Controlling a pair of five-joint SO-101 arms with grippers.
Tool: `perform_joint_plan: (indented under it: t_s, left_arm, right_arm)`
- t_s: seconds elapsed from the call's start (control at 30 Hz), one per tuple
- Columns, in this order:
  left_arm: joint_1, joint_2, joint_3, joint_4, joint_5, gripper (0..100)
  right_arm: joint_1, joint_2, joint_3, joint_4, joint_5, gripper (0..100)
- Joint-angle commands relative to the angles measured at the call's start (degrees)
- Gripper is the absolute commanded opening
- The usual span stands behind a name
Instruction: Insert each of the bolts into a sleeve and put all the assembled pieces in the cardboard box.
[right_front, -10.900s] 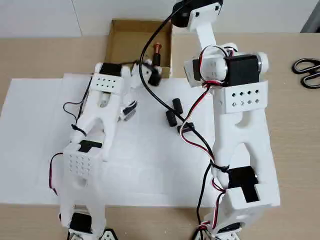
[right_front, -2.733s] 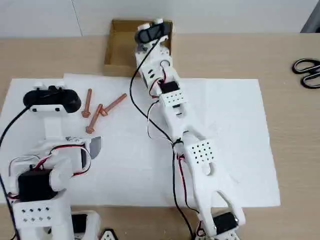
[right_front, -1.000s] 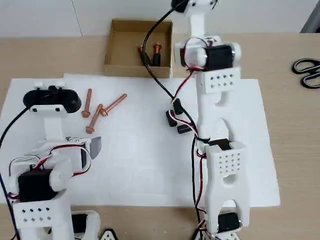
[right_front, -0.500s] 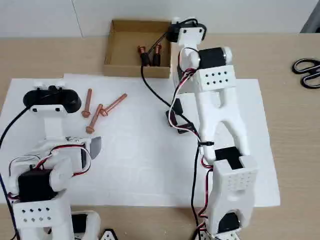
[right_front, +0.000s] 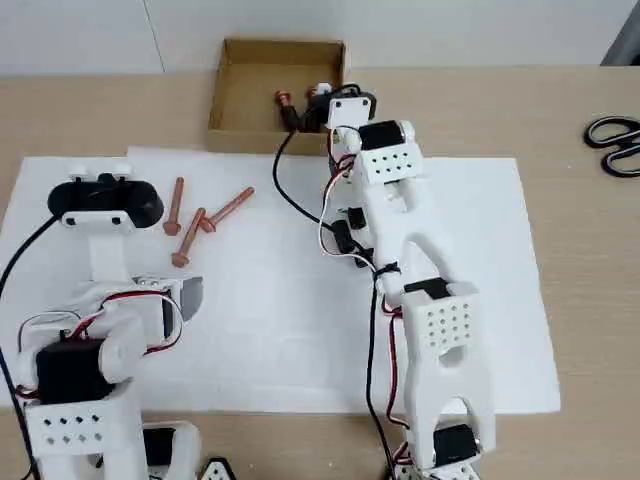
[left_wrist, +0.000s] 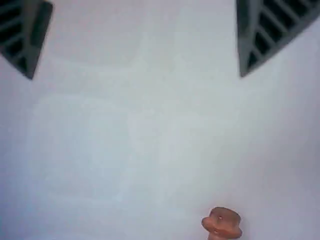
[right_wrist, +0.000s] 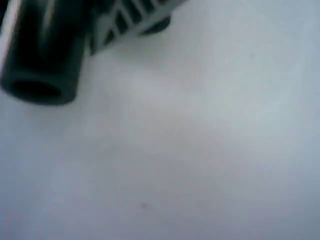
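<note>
A white sheet (right_front: 270, 330) covers the surface (right_front: 580, 250), and the right arm (right_front: 420, 260) stretches across it toward the cardboard box (right_front: 240, 70), where finished pieces (right_front: 288, 108) lie. The left claw (left_wrist: 140, 35), spread wide, hangs near three bare bolts (right_front: 190, 235). The black sleeves (right_front: 343, 237) lie under the right arm, so it's nearer. One sleeve (right_wrist: 42, 55) sits just beside the right claw (right_wrist: 107, 27); I can't tell whether it's gripped.

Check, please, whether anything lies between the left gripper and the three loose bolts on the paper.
Nothing visible does. Bare white paper is all that lies between the open left gripper and the three bolts.
</note>
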Motion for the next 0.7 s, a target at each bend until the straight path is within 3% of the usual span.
perform_joint_plan:
  t_s: [0.0,0.67]
  left_arm:
    - [-0.18,-0.53,-0.22,0.09,-0.53,25]
    - [0.09,-0.53,-0.13,-0.09,-0.53,25]
  right_arm:
    - [-0.22,0.75,-0.26,-2.15,0.53,11.2]
    - [0.75,8.92,-0.26,-2.42,0.35,11.1]
